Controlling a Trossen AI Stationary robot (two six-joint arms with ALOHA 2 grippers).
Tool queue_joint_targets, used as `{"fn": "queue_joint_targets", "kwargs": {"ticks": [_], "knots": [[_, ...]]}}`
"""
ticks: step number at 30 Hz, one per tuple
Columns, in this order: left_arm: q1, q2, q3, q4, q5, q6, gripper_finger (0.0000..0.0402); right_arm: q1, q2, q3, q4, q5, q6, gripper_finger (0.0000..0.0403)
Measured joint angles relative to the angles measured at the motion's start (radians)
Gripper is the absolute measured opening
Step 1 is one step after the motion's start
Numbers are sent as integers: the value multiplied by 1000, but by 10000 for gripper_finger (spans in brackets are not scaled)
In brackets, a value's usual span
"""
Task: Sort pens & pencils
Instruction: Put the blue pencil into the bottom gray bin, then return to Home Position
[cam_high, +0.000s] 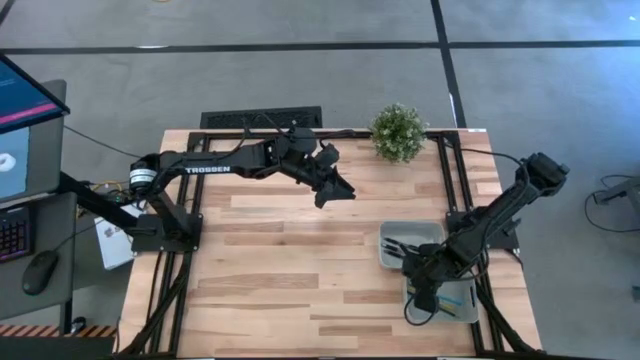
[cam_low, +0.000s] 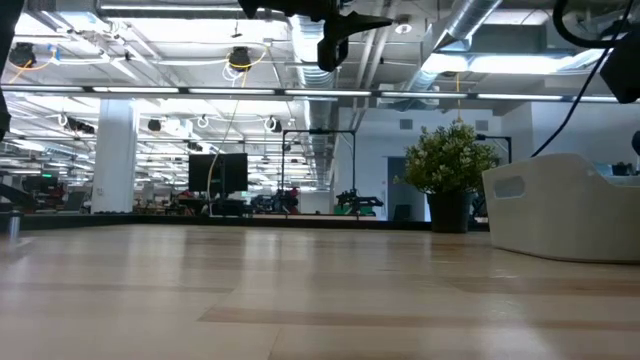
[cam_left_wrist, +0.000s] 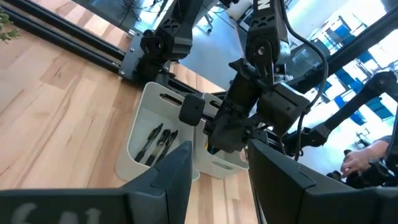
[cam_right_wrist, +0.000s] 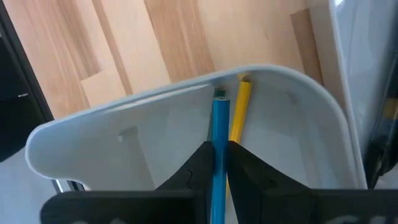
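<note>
Two white bins stand side by side at the table's right. The far bin (cam_high: 412, 226) holds several black pens (cam_left_wrist: 155, 142), lying on its floor. My right gripper (cam_high: 425, 290) reaches down into the near bin (cam_right_wrist: 124, 130), shut on the blue pencil (cam_right_wrist: 220, 118). The yellow pencil (cam_right_wrist: 239, 112) lies beside it in that bin, its far end against the bin's wall. My left gripper (cam_high: 335, 185) hangs open (cam_left_wrist: 217, 180) high above the table's far middle, touching nothing. My right gripper pinches the blue pencil between its two fingers partway along the shaft (cam_right_wrist: 219, 146), with the fingers lying along it. The pencil points ahead of the fingertips, and its far end (cam_right_wrist: 219, 93) is at the near bin's wall, next to the yellow pencil.
A potted plant (cam_high: 398, 132) stands at the table's far edge, right of centre. The black frame rails run along the table's left and right sides. The wooden tabletop (cam_high: 290, 270) is bare in the middle and on the left. A monitor and keyboard sit off the table's left.
</note>
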Motion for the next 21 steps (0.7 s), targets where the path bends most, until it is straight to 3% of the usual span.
{"fn": "queue_joint_targets", "kwargs": {"ticks": [7, 15, 21], "knots": [[0, 0, 0, -18, 6, 0, 146, 0, 0, 0, 1, -13, 1, 76], [-1, 0, 0, -24, 7, 7, 146, -1, -28, 7, -17, -24, 25, 146], [-1, -60, 0, -23, -15, 55, 146, -6, -164, 84, -214, 68, 9, 178]]}}
